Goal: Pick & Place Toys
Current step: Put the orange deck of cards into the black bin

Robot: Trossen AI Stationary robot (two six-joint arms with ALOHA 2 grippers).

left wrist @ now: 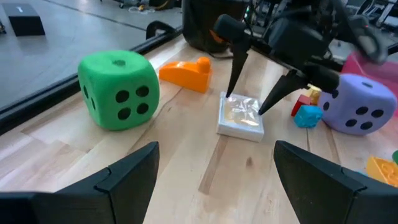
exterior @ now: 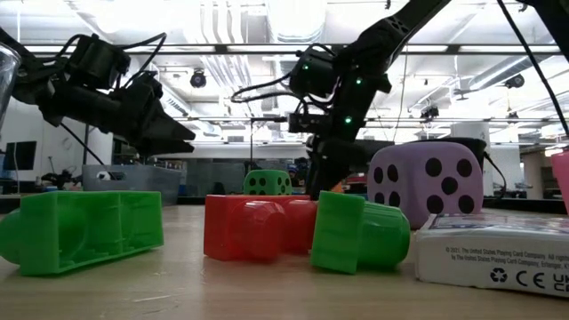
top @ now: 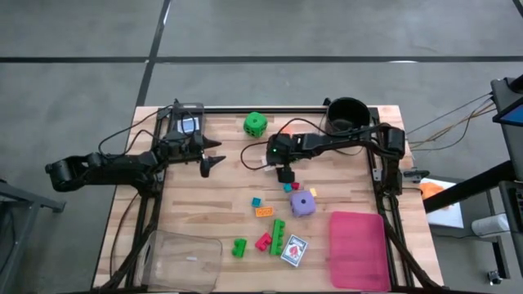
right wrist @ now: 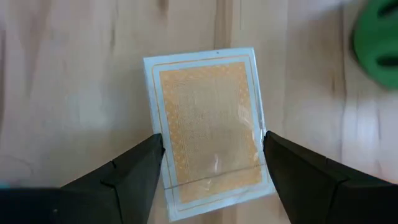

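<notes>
Toys-wise, I had the right gripper (right wrist: 211,165) straddling a wrapped card pack (right wrist: 208,124) lying flat near the table's middle, fingers spread on either side and not yet pinching it. My worry was that the thin, slick wrapper could let the tips skate over it or push it sideways. At about 11 o'clock from it sat the green die (top: 255,123), with the purple die (top: 302,203) around 5. My left gripper (top: 214,163) hovered open at 9 o'clock.
</notes>
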